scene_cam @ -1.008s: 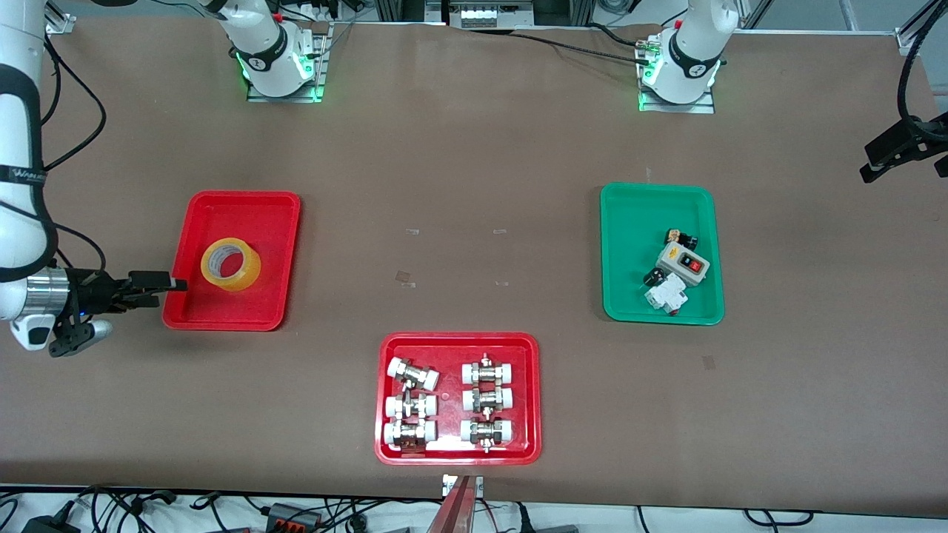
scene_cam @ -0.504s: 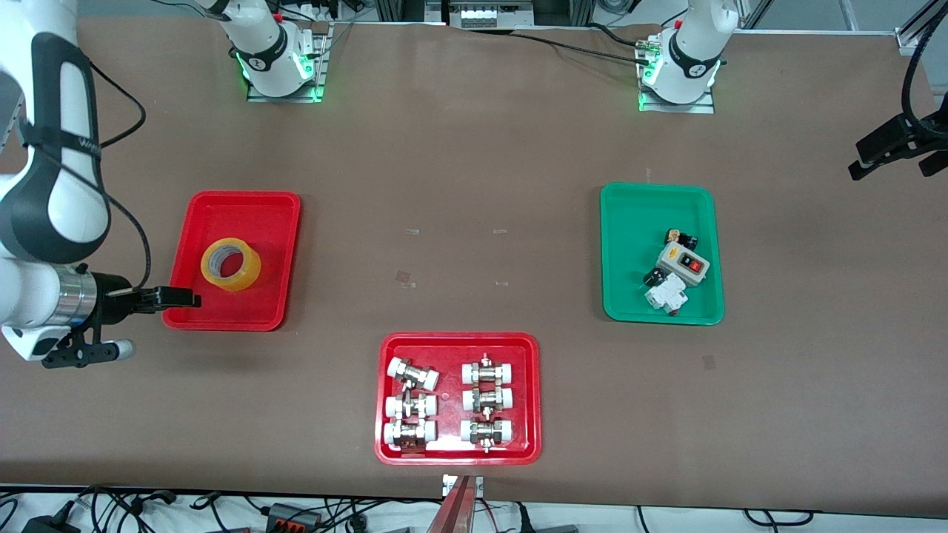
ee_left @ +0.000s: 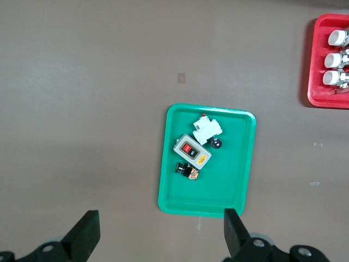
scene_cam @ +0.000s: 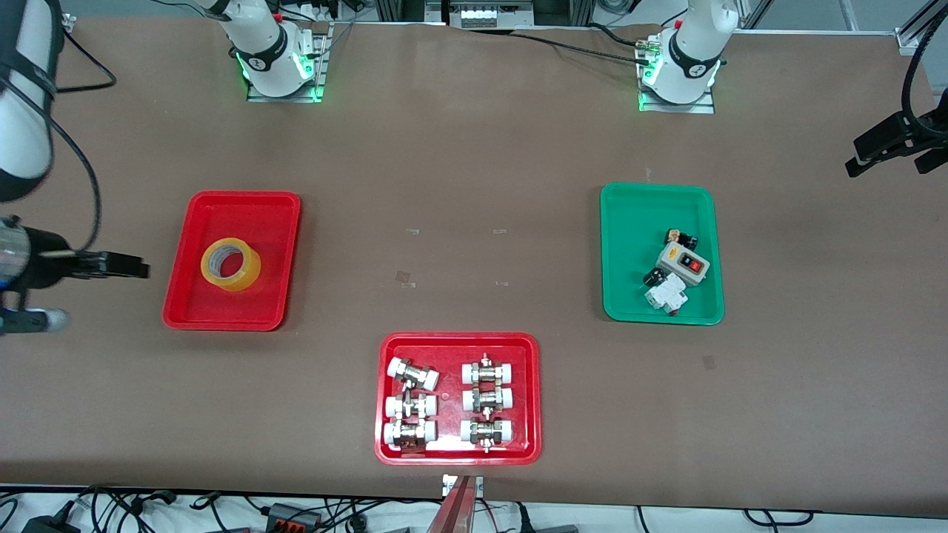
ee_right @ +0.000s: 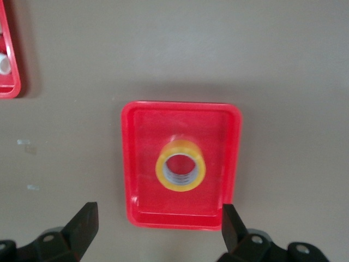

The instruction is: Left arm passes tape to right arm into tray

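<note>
The tape point(scene_cam: 230, 263), a yellow roll with a white core, lies flat with its hole up in the tray point(scene_cam: 237, 215), the tall red one at the right arm's end of the table. The right wrist view looks down on the tape point(ee_right: 180, 165) in the tray point(ee_right: 136, 164). My right gripper point(scene_cam: 133, 266) hangs open and empty over bare table beside the tray, clear of its rim; its fingers point(ee_right: 84, 224) stand wide apart. My left gripper point(scene_cam: 885, 170) hovers open and empty high over the left arm's end of the table, its fingers point(ee_left: 87, 232) spread.
A green tray point(scene_cam: 629, 222) with a switch box point(scene_cam: 682, 263) and small electrical parts sits toward the left arm's end. A wider red tray point(scene_cam: 457, 344) holding several pipe fittings lies nearest the front camera. The green tray point(ee_left: 180, 185) also shows below the left gripper.
My right gripper has drawn back from the tray's edge toward the table's end, empty. The tape has stayed in the tray. The left gripper shifted only slightly.
</note>
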Available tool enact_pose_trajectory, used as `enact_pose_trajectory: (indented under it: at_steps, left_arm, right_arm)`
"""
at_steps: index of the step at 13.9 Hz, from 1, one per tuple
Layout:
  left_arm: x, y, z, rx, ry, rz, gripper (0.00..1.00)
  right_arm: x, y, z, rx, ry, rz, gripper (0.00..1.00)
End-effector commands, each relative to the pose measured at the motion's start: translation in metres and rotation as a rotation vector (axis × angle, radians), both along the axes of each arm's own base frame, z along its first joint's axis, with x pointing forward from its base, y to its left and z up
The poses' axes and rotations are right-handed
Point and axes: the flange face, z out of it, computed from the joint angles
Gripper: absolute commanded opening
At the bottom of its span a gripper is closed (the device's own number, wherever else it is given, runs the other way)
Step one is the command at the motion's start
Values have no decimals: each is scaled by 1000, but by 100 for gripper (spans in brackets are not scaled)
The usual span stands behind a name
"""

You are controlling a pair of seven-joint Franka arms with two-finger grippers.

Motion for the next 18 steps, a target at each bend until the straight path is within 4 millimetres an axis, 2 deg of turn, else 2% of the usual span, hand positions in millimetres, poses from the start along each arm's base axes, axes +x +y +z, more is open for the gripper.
enact_pose_trajectory:
  at_steps: [1, 3, 9, 11, 16, 18]
  left_arm:
    - [0, 3, 4, -1, 4, -1, 100]
    - [0, 3, 5, 4, 1, -2, 100]
    - [-1, 2, 5, 4, 1, -3, 100]
    - [-1, 2, 2, 3, 9, -3, 100]
    - [0, 3, 0, 4, 9, -2, 100]
    - [0, 3, 1, 4, 7, -3, 100]
  right_arm:
    - [-9, -13, 36, -31, -96, -40, 100]
    - [-20, -12, 52, -55, -198, -28, 100]
    - [-61, -12, 54, -114, -208, -4, 100]
    - [-74, -12, 49, -110, -189, -5, 100]
    - [-117, -8, 22, -98, -205, 2, 100]
    - [-119, -8, 20, -94, -196, -6, 100]
